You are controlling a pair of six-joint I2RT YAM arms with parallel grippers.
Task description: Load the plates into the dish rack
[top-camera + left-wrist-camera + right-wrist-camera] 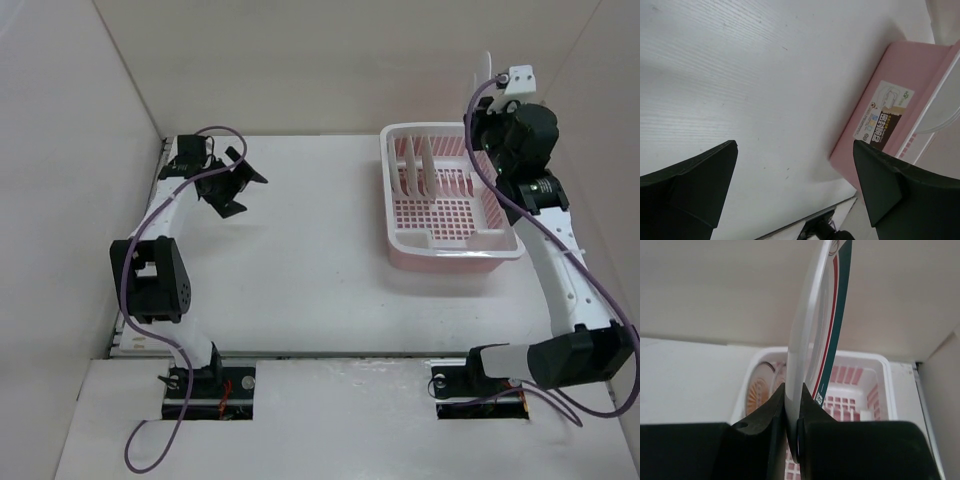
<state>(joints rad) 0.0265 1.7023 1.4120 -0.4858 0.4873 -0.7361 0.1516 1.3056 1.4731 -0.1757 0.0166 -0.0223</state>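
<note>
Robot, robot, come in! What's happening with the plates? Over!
Right pincer shut on teal-rimmed plate, over dish rack. Left pincer open, empty. Orange plates already racked. Nothing blocking.

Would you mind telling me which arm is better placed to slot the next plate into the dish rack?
Right. The right fingers pinch a teal-rimmed plate upright above the dish rack; the left fingers are open, empty, and far across the table.

Single sticker (883, 118) on the pink side wall of the rack (902, 67), at 3 o'clock in the left wrist view, white with a line drawing, small green mark, round orange emblem, dark band of East Asian characters, too blurred to read
</note>
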